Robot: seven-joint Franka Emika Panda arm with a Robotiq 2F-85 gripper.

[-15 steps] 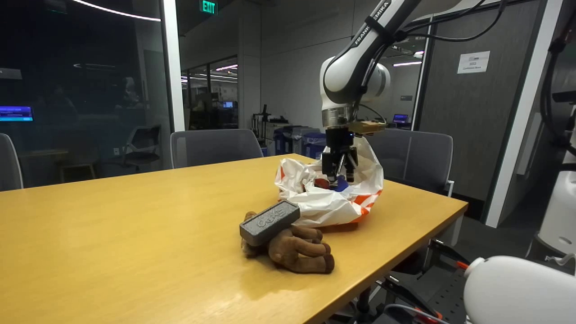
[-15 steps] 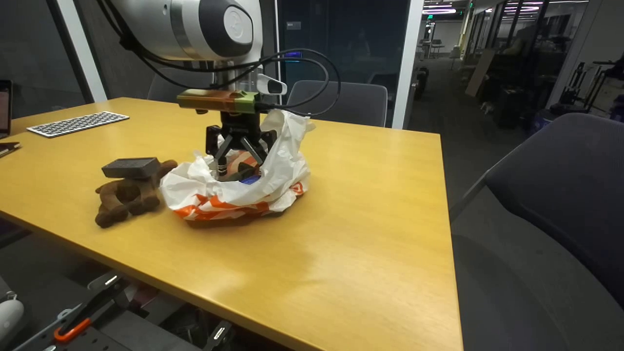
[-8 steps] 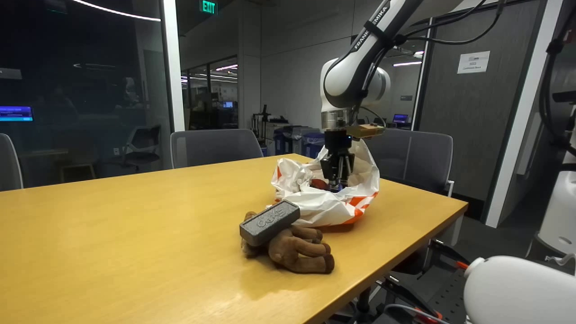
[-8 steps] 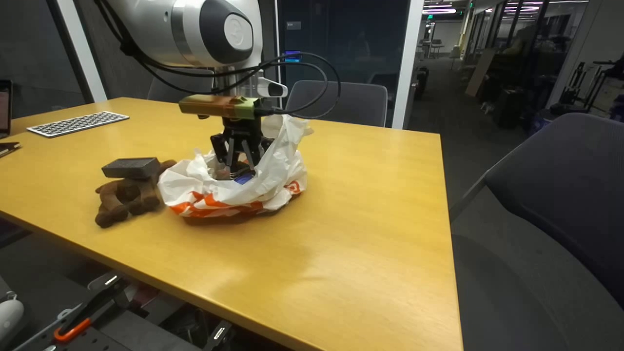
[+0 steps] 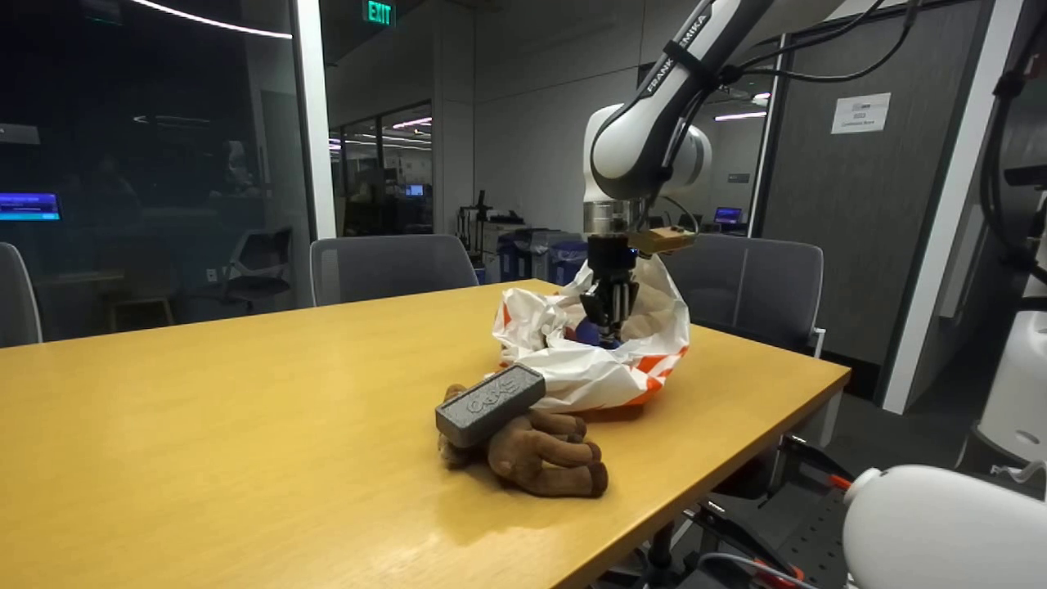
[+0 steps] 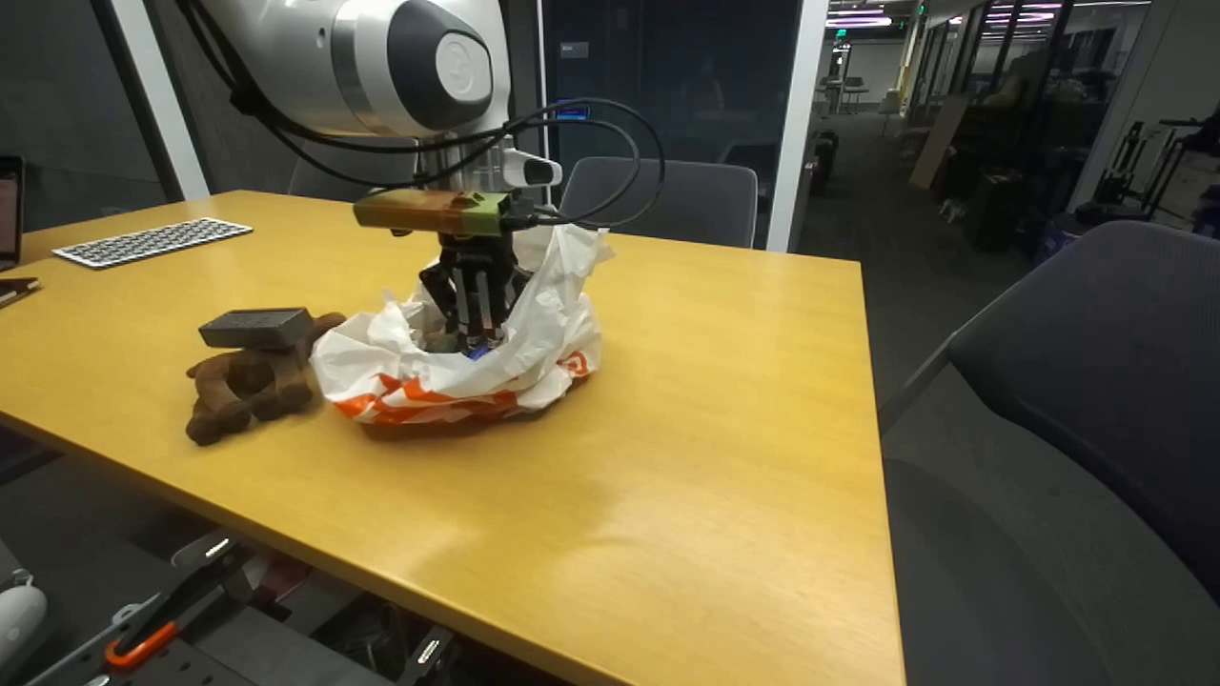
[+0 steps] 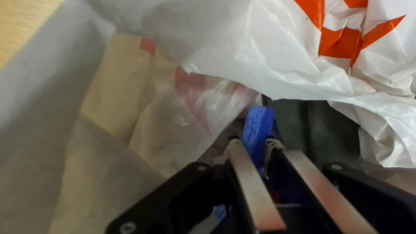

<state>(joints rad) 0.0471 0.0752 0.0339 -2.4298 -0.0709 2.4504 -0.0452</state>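
A crumpled white plastic bag (image 5: 589, 386) with orange markings lies on the table, its mouth upward. My gripper (image 7: 253, 143) reaches down into it, the fingers close together around a thick-edged blue object (image 7: 259, 122). Both fingertips press against its sides in the wrist view; its lower part is hidden between the fingers. In both exterior views the gripper (image 6: 479, 341) points straight down inside the bag (image 6: 562, 324), with some blue (image 5: 587, 331) showing beside the fingertips. A dark grey item (image 7: 320, 130) lies in the bag to the right of the blue object. Another bit of blue (image 7: 220, 211) shows behind the left finger.
Beside the bag lies a brown plush animal (image 5: 540, 462) with a grey block (image 5: 491, 405) resting on top of it. A white keyboard (image 6: 152, 241) sits at the far side of the table near a laptop edge (image 6: 10, 210). Office chairs (image 6: 667, 200) stand around the table.
The gripper has gone a little lower into the bag and its jaws have come together on the blue object. The bag has shifted slightly. The plush animal and block have not moved.
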